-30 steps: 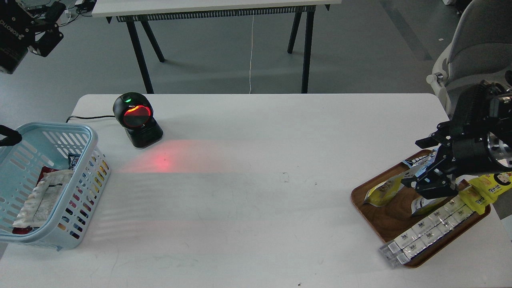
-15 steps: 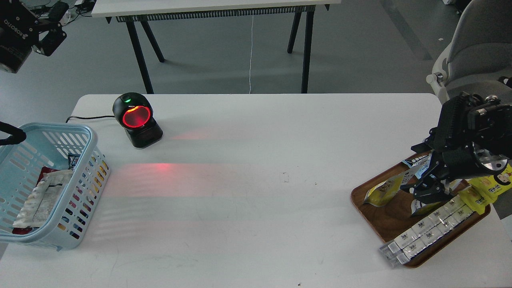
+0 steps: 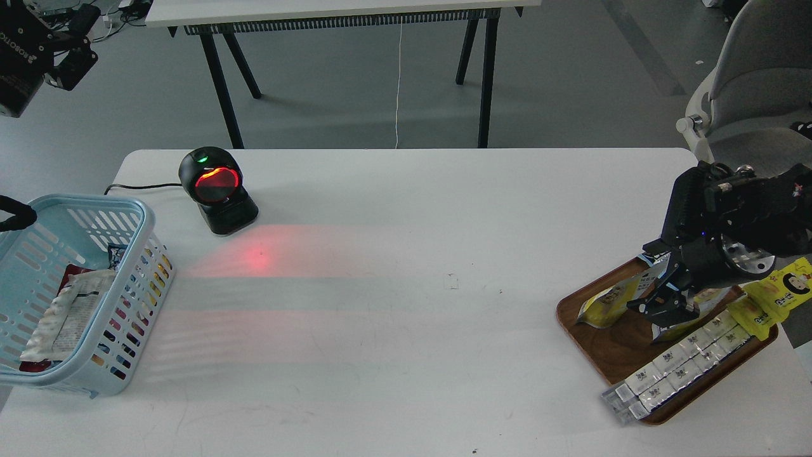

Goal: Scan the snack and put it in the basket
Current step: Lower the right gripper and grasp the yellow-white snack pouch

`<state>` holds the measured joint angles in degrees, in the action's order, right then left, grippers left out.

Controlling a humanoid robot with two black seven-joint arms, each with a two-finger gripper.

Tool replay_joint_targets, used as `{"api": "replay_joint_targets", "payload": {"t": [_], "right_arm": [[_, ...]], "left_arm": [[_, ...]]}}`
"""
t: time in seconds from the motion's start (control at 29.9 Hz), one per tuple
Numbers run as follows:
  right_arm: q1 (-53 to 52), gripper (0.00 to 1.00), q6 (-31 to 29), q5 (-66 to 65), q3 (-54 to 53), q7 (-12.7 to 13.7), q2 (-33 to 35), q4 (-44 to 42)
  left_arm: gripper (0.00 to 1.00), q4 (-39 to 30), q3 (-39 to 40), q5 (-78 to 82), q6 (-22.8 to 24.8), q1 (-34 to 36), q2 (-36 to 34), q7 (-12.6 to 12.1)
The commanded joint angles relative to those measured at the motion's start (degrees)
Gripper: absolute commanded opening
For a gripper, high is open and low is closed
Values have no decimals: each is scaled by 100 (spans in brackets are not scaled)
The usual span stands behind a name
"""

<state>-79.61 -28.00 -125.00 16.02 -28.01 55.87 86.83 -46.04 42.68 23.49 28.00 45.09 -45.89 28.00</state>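
The snack (image 3: 606, 303), a yellow pouch with a nut picture, lies at the left end of the brown wooden tray (image 3: 602, 352) at the right of the table. My right gripper (image 3: 665, 309) points down into the tray over the right end of the snack. Its fingers look spread and hold nothing. The light blue basket (image 3: 147, 219) stands at the table's left edge with several packets inside. My left gripper (image 3: 75, 44) hangs high at the upper left, above and behind the basket, open and empty.
A black barcode scanner (image 3: 219, 190) with a red glowing window stands at the back left and casts red light on the table. The tray also holds a light blue packet (image 3: 656, 257), a strip of white packets (image 3: 679, 368) and yellow cartoon packets (image 3: 777, 295). A grey chair (image 3: 755, 82) stands at the right.
My right arm has swung leftward and its gripper has moved slightly left and down into the tray, closer to the pouches. The left gripper has only shifted slightly.
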Motion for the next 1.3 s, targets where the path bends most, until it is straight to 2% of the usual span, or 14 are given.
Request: {"api": "replay_joint_targets", "payload": {"t": [0.0,0.13,0.2,0.4,0.77,0.84,1.1,1.27], "right_arm": [[95,95,0,0,-3,1,-172,-254],[165,88,0,0,-38,1,-287,-343],[165,81,0,0,-55,1,-287,-334],[165,73,0,0,-56,1,-287,-325],[165,36,48,46,-178,1,-234,-272],[165,32,119,46,-214,1,-225,-272],[191,29,163,222,-275,1,-208,-263],[191,19,163,222,-258,1,-181,-255]], "left_arm": [[100,-1,4,-2,0,-1,2,0],[100,7,4,-2,0,-1,2,0],[100,7,4,-2,0,-1,2,0],[100,7,4,-2,0,-1,2,0],[100,7,39,-2,0,-1,10,0],[100,7,39,-2,0,-1,10,0],[100,7,48,-2,0,-1,10,0],[100,7,48,-2,0,-1,10,0]]}}
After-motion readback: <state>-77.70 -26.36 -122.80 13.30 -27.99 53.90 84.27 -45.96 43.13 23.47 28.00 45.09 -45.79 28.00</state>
